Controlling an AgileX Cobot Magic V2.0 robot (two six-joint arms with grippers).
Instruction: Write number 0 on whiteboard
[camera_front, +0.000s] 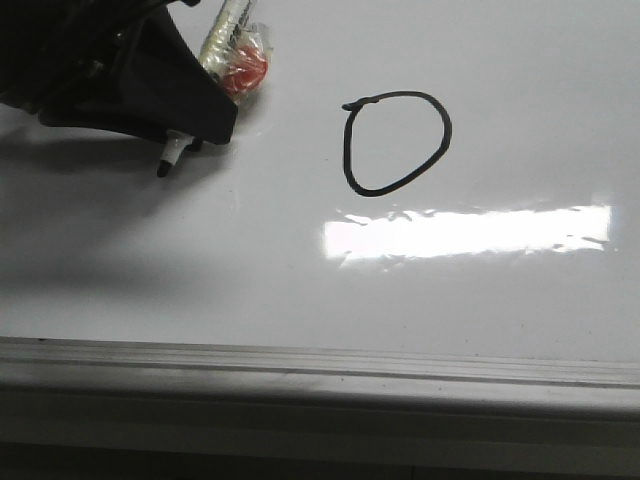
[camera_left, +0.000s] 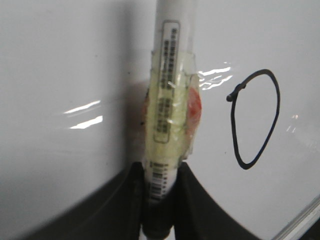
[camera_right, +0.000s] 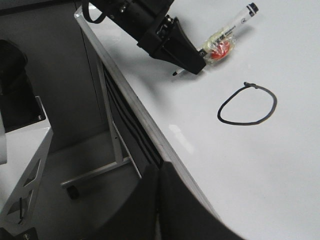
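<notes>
Start at your left gripper (camera_front: 185, 140): it is clamped on the marker (camera_front: 222, 45), whose tip hangs just above the whiteboard (camera_front: 520, 110), well to the left of the number 0 (camera_front: 396, 142). The loop looks closed, so you are likely at the finishing step; next, open your left gripper and leave the pen lying on the whiteboard. Your right gripper (camera_right: 159, 176) waits off the board's edge; I cannot tell if it is open.

black number 0 (camera_front: 396, 143), glossy white whiteboard (camera_front: 300, 280), white marker (camera_left: 166, 100) with yellowish-orange tape (camera_left: 181, 112)
</notes>
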